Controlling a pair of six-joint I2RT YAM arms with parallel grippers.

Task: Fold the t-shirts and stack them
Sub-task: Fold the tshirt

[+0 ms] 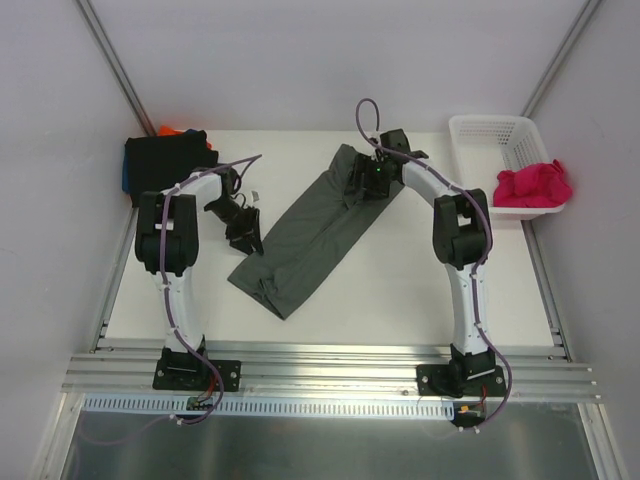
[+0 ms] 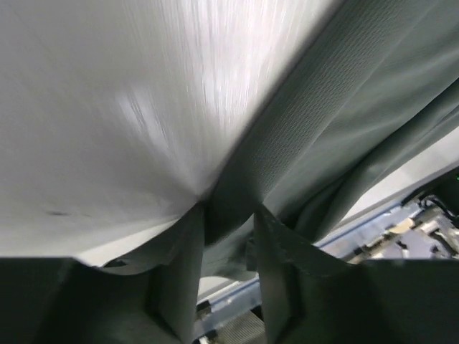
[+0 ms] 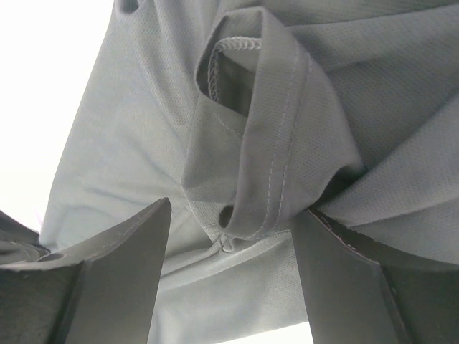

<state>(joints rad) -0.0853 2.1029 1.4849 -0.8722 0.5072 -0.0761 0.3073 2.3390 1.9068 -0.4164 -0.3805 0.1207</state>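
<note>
Where left end effector (image 2: 226,222) seemingly pinches, t-shirt (image 2: 344,129) bunches.

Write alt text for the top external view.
A grey t-shirt lies diagonally, the left end effector at its left edge, the right end effector over its far end. Folded shirts sit far left, a basket far right.

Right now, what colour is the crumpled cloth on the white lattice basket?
Magenta-pink crumpled t-shirt; top external view shows it best.

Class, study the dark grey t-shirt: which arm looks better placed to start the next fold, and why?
Left, probably: the left gripper has an edge of the dark grey t-shirt filling its narrow gap, while the right gripper stands wide open around a bunched hem.
</note>
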